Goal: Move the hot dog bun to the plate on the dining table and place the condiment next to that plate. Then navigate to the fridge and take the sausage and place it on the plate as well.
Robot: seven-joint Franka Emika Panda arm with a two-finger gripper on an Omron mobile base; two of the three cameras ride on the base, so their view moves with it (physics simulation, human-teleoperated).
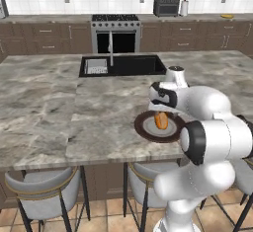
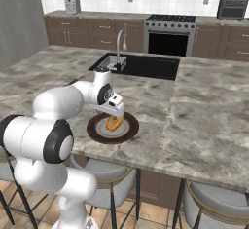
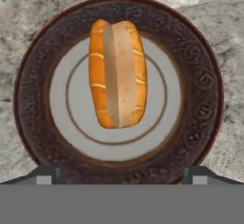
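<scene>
The bun [image 3: 117, 74] lies on the plate's [image 3: 195, 75] grey centre, mid-frame in the hand view, on the table [image 1: 44, 102]. The gripper [image 3: 121, 178] hangs above it, jaws spread wide and empty. The bun step looks done; the condiment comes next, which calls for lifting clear and finding the bottle.
</scene>
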